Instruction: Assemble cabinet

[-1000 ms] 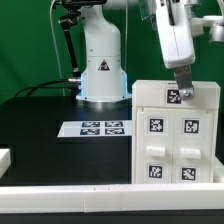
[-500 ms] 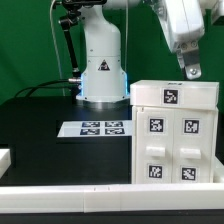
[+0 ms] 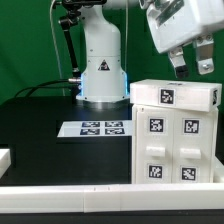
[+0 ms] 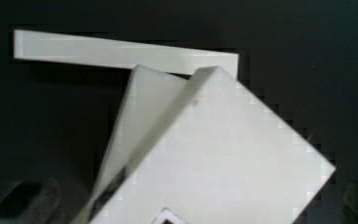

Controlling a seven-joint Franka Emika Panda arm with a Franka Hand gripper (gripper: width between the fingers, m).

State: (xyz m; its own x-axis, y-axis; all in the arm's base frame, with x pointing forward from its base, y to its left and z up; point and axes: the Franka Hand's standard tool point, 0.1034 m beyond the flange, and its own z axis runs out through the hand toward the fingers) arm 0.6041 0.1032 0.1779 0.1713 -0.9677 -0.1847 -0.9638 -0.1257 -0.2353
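In the exterior view, going from that view's left to its right, a small white piece lies at the edge of the black table, then comes the marker board lying flat in front of the robot's white base, with a long white rail running along the near edge. On the exterior view's right stands the white cabinet on the table, its front panels and top piece bearing black-and-white square tags. Above the cabinet's top hangs the hand, its fingers spread wide apart, clear of the cabinet and holding nothing; the wrist view shows only white cabinet panels against the dark table.
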